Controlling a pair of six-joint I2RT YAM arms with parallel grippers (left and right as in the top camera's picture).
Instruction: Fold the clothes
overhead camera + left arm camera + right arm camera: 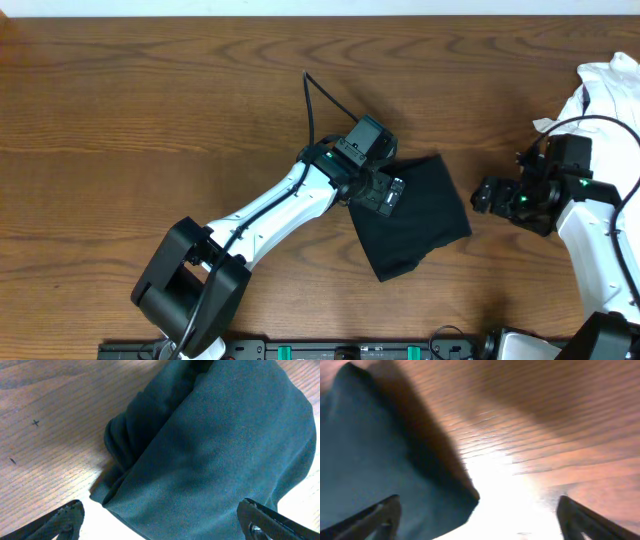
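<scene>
Overhead, surface: a brown wood-grain surface (150, 100) filled the view.
Overhead, black T-shirt: the black T-shirt (415, 215) lay right of centre, folded into a compact, roughly four-sided bundle turned at an angle to the surface's edges.
Overhead, left tool: the left tool (385, 190) hung over the bundle's upper-left edge, at the end of the white left arm (270, 215) that reached in from the lower left; how wide it stood could not be read from here.
Overhead, right tool: the right tool (485, 195) sat just beside the bundle's right edge, pointing towards it; its spread could not be told from above.
Overhead, white garment: a white garment (610, 90) lay crumpled at the far right edge, well apart from the black one.
Left wrist, surface: bare wood (45, 435) showed on the left, with a bright glare patch.
Left wrist, black T-shirt: the cloth (215, 450) filled the middle and right, with bunched folds stacked along its left side.
Left wrist, left tool: spread wide (162, 520), its two dark fingers (65, 520) in the bottom corners, gripping nothing.
Right wrist, surface: reddish wood (545, 420) with a strong glare at the centre.
Right wrist, black T-shirt: a blurred corner of the cloth (370, 460) lay at the left.
Right wrist, right tool: spread wide (475, 520), with one finger (580, 515) over bare wood and the other over the cloth, clamping nothing.
</scene>
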